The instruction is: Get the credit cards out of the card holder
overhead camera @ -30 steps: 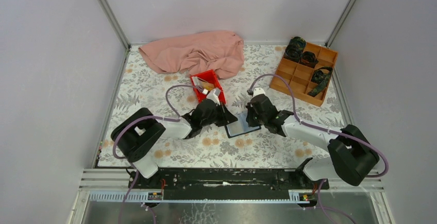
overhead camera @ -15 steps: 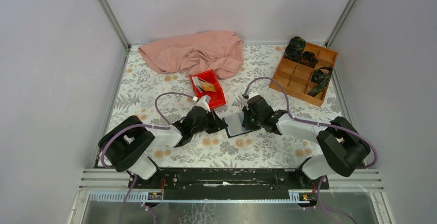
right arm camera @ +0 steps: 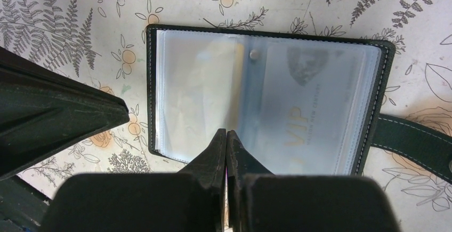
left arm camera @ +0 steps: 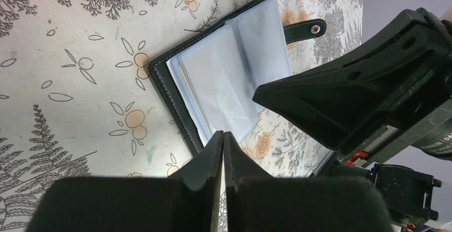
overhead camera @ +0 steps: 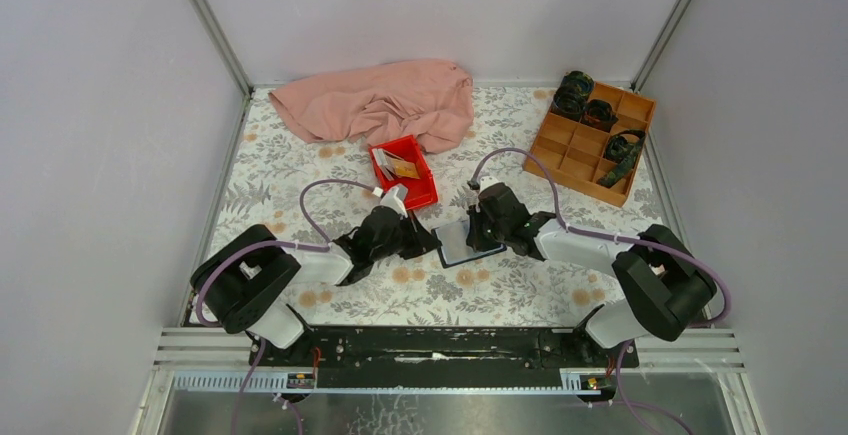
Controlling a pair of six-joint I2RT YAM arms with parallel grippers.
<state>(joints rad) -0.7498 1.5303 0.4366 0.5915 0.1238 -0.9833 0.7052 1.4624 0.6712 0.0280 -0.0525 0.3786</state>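
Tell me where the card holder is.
Top view: the card holder lies open mid-table between the left pincer and right pincer, nearer than the red tray.

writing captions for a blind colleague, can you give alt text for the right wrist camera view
A black card holder lies open on a flowered tablecloth, a VIP card showing through its clear sleeves. The shut right claw points at its lower edge; the left claw pokes in from the left.
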